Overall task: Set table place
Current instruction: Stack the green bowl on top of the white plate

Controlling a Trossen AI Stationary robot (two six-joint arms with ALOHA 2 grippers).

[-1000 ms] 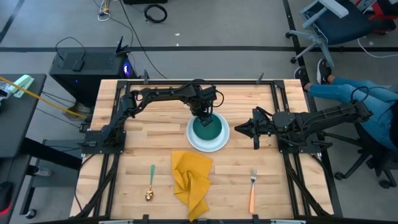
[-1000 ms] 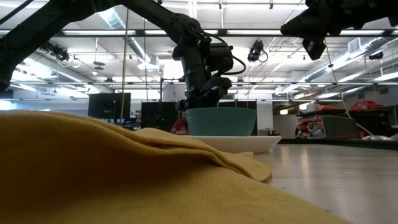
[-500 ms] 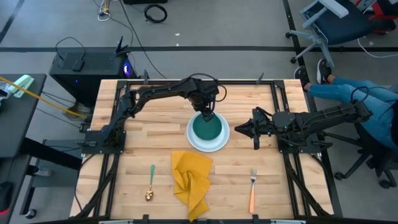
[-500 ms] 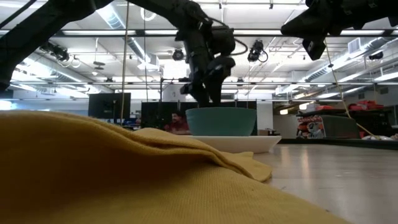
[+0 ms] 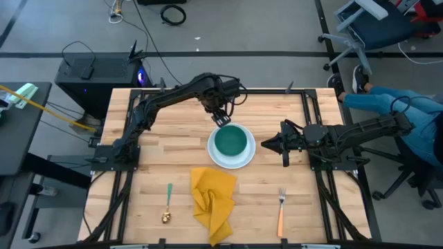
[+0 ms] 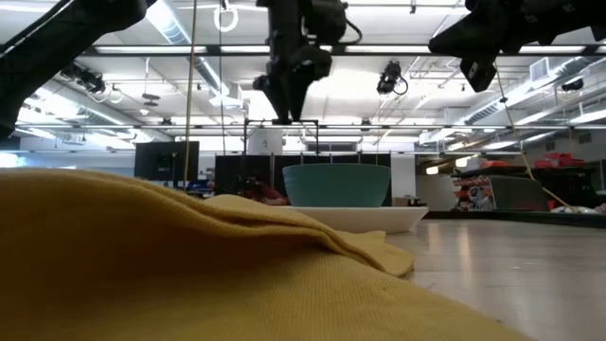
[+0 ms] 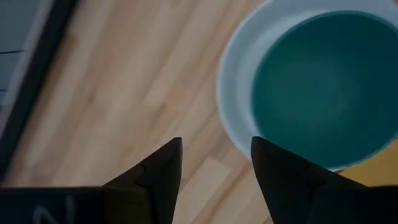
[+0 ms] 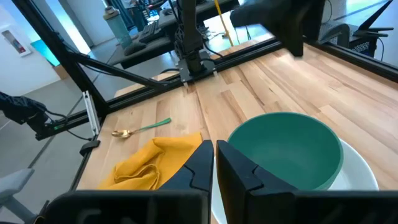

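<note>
A teal bowl (image 5: 231, 141) stands by its base on a white plate (image 5: 242, 160) at the middle of the light-wood table (image 5: 173, 131). My left gripper (image 5: 221, 117) hovers open and empty above the table, just beyond the bowl's far left side. In the low view it (image 6: 289, 95) is well above the bowl (image 6: 336, 185). Its wrist view shows the bowl (image 7: 323, 81) and the plate's rim (image 7: 231, 106) past the spread fingers. My right gripper (image 5: 266, 144) waits shut, right of the plate.
A crumpled yellow napkin (image 5: 213, 199) lies near of the plate. A green-handled spoon (image 5: 168, 202) lies to its left and an orange-handled fork (image 5: 281, 211) to its right. Black rails (image 5: 121, 138) run along the table's edges. A person's blue trouser legs show beyond the right edge.
My left gripper has risen from the bowl's rim and gone toward the table's far edge, now standing well above and clear of the bowl. The bowl stays upright on the plate.
</note>
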